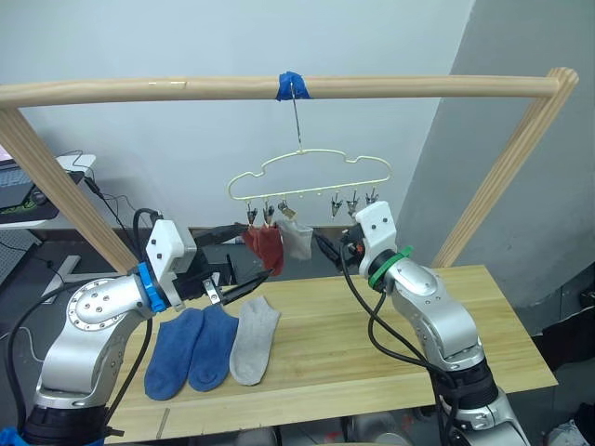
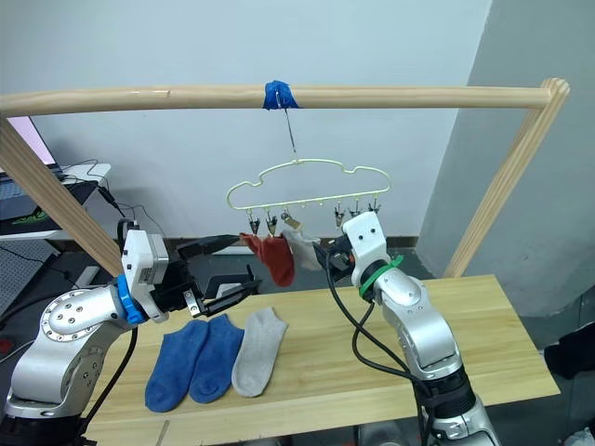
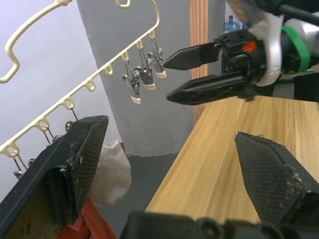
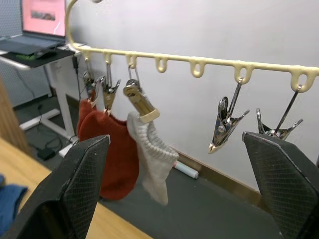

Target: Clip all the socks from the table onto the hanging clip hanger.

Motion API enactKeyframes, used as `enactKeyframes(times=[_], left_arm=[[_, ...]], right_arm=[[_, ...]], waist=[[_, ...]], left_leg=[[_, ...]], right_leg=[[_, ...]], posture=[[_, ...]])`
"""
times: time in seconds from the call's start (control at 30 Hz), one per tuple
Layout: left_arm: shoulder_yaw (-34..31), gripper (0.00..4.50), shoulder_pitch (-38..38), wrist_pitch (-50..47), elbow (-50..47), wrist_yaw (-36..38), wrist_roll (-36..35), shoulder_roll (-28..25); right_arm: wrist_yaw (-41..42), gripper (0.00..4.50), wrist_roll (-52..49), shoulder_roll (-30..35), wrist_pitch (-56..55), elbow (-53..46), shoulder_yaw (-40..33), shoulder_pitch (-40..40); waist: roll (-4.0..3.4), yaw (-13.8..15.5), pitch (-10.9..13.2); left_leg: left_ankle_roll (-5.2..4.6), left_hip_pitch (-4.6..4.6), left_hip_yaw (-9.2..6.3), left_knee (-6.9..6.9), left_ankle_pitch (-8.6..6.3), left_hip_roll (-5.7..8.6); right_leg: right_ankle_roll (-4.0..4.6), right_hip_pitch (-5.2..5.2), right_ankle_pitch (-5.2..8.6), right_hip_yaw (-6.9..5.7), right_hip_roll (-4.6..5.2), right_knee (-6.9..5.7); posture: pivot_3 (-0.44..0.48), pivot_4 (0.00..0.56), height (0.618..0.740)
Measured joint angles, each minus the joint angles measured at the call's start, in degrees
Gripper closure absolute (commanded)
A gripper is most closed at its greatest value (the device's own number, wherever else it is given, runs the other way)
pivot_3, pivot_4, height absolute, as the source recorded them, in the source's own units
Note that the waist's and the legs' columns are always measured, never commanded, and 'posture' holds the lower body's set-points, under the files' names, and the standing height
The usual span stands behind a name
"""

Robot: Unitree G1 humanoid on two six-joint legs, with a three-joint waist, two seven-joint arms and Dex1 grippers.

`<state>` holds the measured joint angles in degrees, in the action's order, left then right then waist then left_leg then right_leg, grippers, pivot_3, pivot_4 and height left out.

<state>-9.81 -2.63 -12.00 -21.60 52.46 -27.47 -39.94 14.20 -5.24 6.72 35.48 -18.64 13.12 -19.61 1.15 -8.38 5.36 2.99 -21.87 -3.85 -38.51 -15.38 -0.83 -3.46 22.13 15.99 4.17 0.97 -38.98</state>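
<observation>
Both the left gripper [image 1: 244, 290] and right gripper [image 3: 172, 77] gape empty near the clip hanger [image 1: 310, 177], its bar lying left-right with three socks clipped, while three socks [image 1: 216, 346] lie toes-forward on the table [image 1: 353, 344].

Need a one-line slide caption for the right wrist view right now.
Open right gripper faces the clip hanger, where two rust red socks and one light grey sock hang clipped beside empty clips.
</observation>
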Motion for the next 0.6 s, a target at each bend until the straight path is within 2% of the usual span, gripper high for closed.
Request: enactKeyframes(times=[0.2,0.33,0.43,0.53,0.6], left_arm=[[-0.93,0.00,-0.64,-0.04,1.79,0.61,-0.51,-0.12],[-1.01,0.00,-3.60,-0.07,4.40,1.13,-0.52,-0.52],[-1.07,0.00,-6.07,-0.10,6.47,2.08,-0.52,-0.98],[-1.07,0.00,-8.50,-0.23,8.11,2.23,-0.52,-1.17],[-0.99,0.00,-9.21,-0.25,8.65,2.57,-0.51,-1.17]], right_arm=[[-3.15,0.03,0.75,-2.88,1.41,0.07,-0.19,-1.56],[-4.32,0.03,1.21,-3.80,3.32,0.09,-0.51,-3.27],[-5.04,0.67,1.37,-4.54,4.65,0.11,-0.75,-4.06],[-5.77,1.67,1.70,-5.49,5.37,0.38,-0.65,-4.33],[-6.20,1.67,1.85,-5.69,5.69,0.41,-0.62,-4.43]], waist=[[-0.38,-0.01,1.44],[-0.42,-0.01,3.36],[-0.44,-0.04,4.63],[-0.39,-0.06,6.18],[-0.37,-0.04,7.00]], left_leg=[[-0.12,0.17,0.00,0.40,0.08,-0.01],[-0.21,0.14,-0.06,0.44,0.13,-0.04],[-0.22,0.06,-0.07,0.53,0.13,-0.06],[-0.22,-0.05,-0.08,0.58,0.12,-0.07],[-0.22,-0.09,-0.14,0.61,0.12,-0.07]], right_leg=[[0.02,0.06,0.10,0.04,-0.04,0.00],[0.10,0.13,0.09,0.02,-0.11,-0.02],[0.28,0.21,-0.01,0.00,-0.10,0.00],[0.29,0.30,-0.01,-0.02,-0.07,0.02],[0.30,0.33,-0.01,-0.02,-0.03,0.04]], posture=[[-0.161,0.165,0.740],[-0.169,0.196,0.740],[-0.177,0.227,0.740],[-0.179,0.245,0.740],[-0.178,0.257,0.740]])
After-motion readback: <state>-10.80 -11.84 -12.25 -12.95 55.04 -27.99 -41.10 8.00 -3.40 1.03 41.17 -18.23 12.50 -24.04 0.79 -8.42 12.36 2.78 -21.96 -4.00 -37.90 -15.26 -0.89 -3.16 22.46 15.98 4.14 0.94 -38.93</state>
